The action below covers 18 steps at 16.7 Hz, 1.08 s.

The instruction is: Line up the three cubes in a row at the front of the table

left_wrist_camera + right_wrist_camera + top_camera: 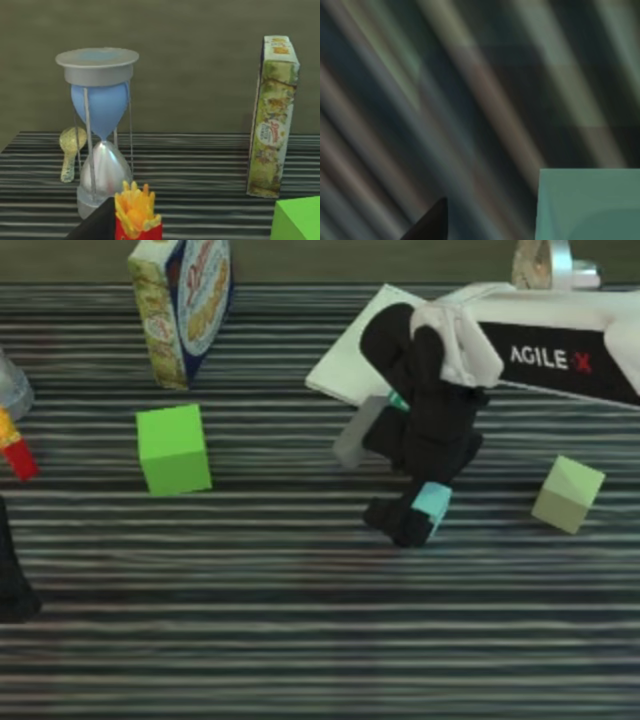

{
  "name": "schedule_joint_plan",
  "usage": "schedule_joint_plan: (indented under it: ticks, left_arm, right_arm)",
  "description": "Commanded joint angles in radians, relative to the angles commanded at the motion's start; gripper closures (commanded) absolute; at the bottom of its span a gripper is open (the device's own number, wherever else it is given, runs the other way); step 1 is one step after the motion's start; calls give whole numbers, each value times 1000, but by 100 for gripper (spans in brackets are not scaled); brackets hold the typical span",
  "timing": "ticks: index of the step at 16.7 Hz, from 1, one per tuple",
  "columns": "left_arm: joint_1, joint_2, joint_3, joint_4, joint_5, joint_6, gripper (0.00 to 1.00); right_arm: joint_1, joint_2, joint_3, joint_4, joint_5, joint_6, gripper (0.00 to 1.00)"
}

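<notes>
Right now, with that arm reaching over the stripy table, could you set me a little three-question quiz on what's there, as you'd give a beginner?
1. True or false: the small cyan cube sits between the fingers of the right gripper.
2. Which cube lies nearest the table's right side?
A. the large green cube
B. the olive-yellow cube
C. the cyan one
3. Fill in: the upright cracker box stands just behind the ______ cube.

Key
1. True; the right gripper is near the table's middle.
2. B
3. green

The left gripper is only partly seen; its wrist view shows an hourglass.
</notes>
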Motion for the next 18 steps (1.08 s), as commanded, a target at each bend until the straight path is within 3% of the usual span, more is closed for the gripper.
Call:
schedule_joint_plan:
  ticks: [7,18]
  left_arm:
    - [0,0,0,0,0,0,0]
    - [0,0,0,0,0,0,0]
  right_arm:
    - [0,0,0,0,0,0,98]
    - [3,-41,21,-35,-14,8,100]
